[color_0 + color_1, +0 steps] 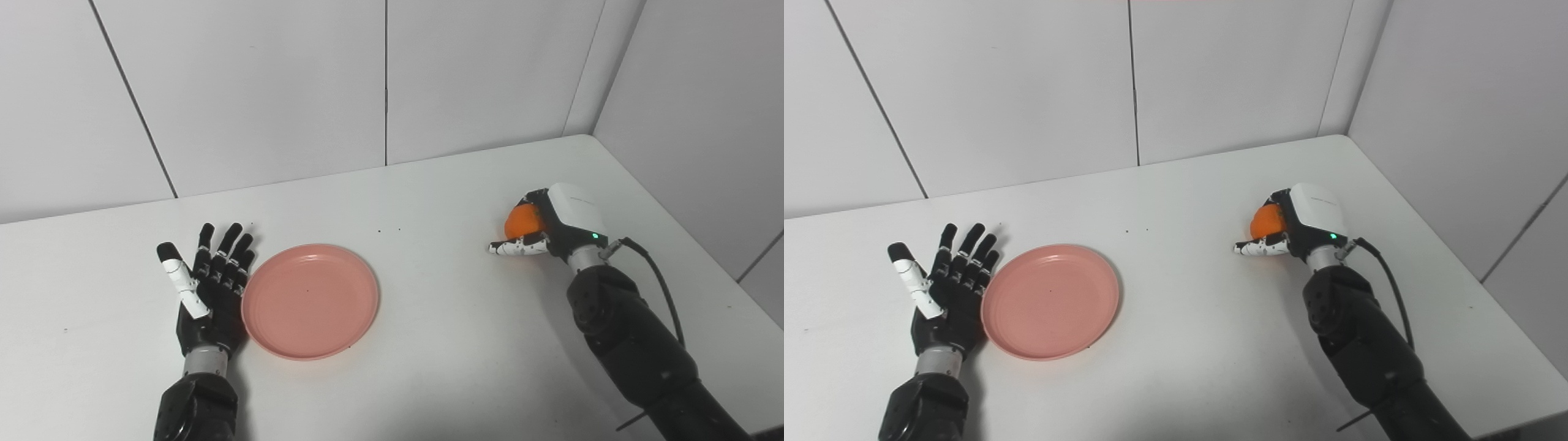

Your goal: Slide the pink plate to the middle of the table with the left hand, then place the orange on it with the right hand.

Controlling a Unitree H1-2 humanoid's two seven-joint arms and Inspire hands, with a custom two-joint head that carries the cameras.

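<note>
The pink plate (310,299) lies flat on the white table (429,343), left of the middle. My left hand (208,288) rests open, fingers spread and pointing away, its edge against the plate's left rim. My right hand (554,226) is at the right side of the table, shut on the orange (522,221), which shows partly between the fingers and the thumb. The hand sits low, at or just above the tabletop. The same scene shows in the right eye view: the plate (1050,301), the left hand (946,288), the orange (1266,220).
White wall panels stand behind the table and along its right side. The table's right edge runs close past my right arm (637,349). A black cable (664,288) hangs off the right wrist.
</note>
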